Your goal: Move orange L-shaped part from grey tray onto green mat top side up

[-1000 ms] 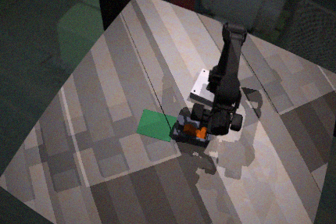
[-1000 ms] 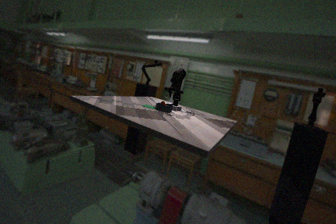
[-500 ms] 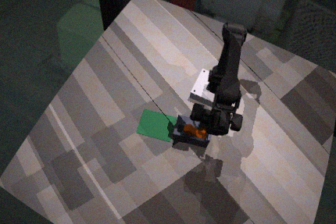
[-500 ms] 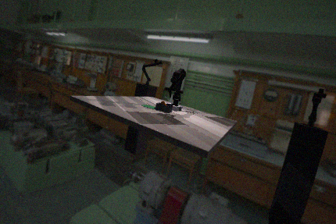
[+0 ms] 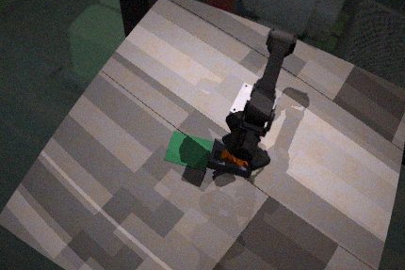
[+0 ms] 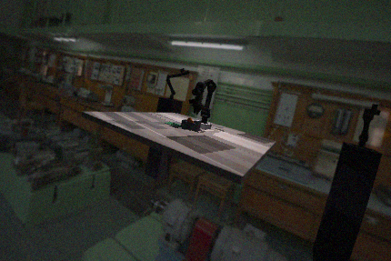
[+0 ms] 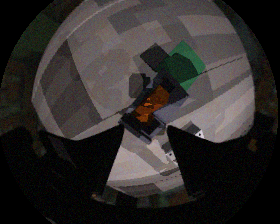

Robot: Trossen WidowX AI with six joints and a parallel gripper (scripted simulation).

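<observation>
Dim workshop clutter surrounds a table top (image 5: 141, 102) patterned in grey and beige blocks. From the top view, the grey tray (image 5: 218, 153) lies just beside the green mat (image 5: 176, 151), and the orange L-shaped part (image 5: 233, 158) shows inside the tray, partly hidden under the arm's wrist; the gripper (image 5: 235, 153) hangs over it, its fingers hard to make out. The exterior view is too far and dark to add much: the arm stands bent over the tray (image 6: 191, 125) near the middle of the table, with a sliver of the mat (image 6: 171, 123) beside it. The wrist view looks down past two dark fingers standing spread apart with nothing between them; the part (image 7: 149, 106) sits in the tray (image 7: 140, 128) well below them, and the mat (image 7: 188, 62) lies just beyond. Whether one end is already tipped up I cannot tell. By my judgement the pinch step is being prepared: the next move calls for lowering the open fingers astride the raised end, if it is up, then closing before lifting toward the mat.
</observation>
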